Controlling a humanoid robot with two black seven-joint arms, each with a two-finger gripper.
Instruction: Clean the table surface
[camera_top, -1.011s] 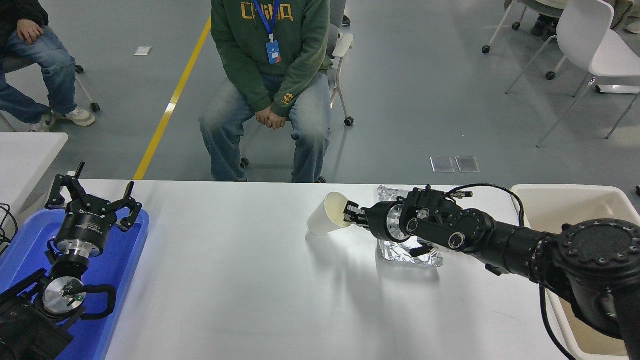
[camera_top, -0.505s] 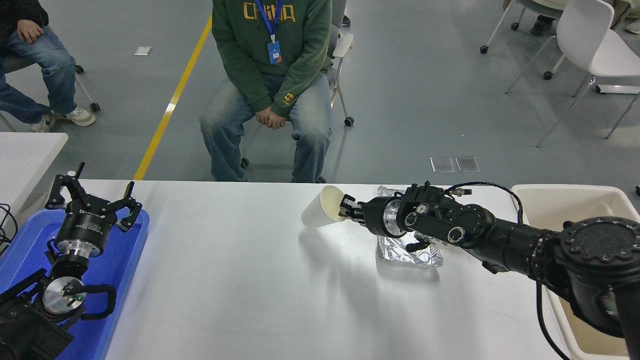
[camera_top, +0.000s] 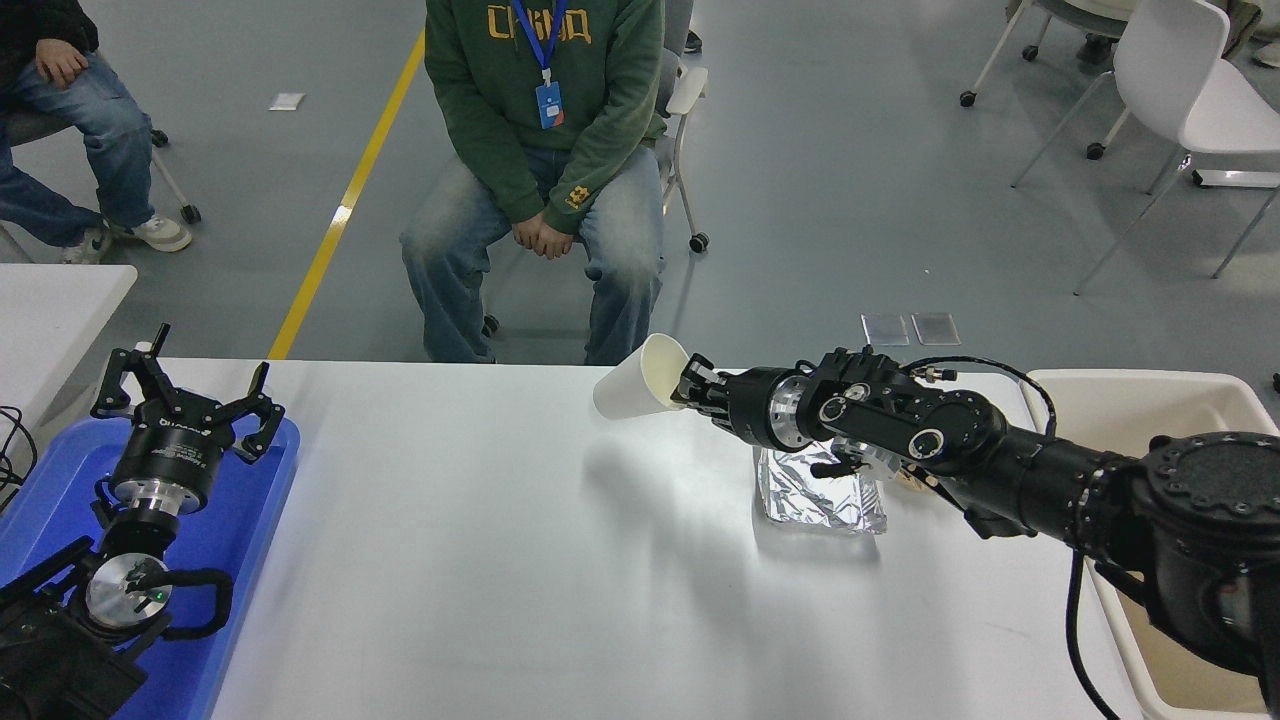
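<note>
- You are seeing the right arm's black body crossing over the crumpled foil sheet (camera_top: 822, 497), so the foil's far part is lying hidden beneath it.
- A small tan scrap is peeking out just right of the foil, under the arm; you cannot tell what it is.
- The cream bin (camera_top: 1105, 390) at the right is running off the picture's edge, and the arm's shoulder is covering much of it.
- The left gripper (camera_top: 185, 397) is sitting parked over the blue tray (camera_top: 255, 530) at the lower left, its fingers spread wide apart with nothing between them.
- The right gripper (camera_top: 688, 388) is pinching the rim of the white paper cup (camera_top: 640, 378); one finger is reaching inside the mouth, the cup tipped with its base pointing left.
- The table surface (camera_top: 480, 560) is stretching across the whole lower picture, white and wide, with the foil lying on its right part.
- Compared with a second ago, you are watching the cup riding higher and farther toward the table's far edge, its shadow now falling clear of it, and more of the foil is showing.
- A person in a green hoodie (camera_top: 545, 90) is sitting beyond the far edge, hands clasped.
</note>
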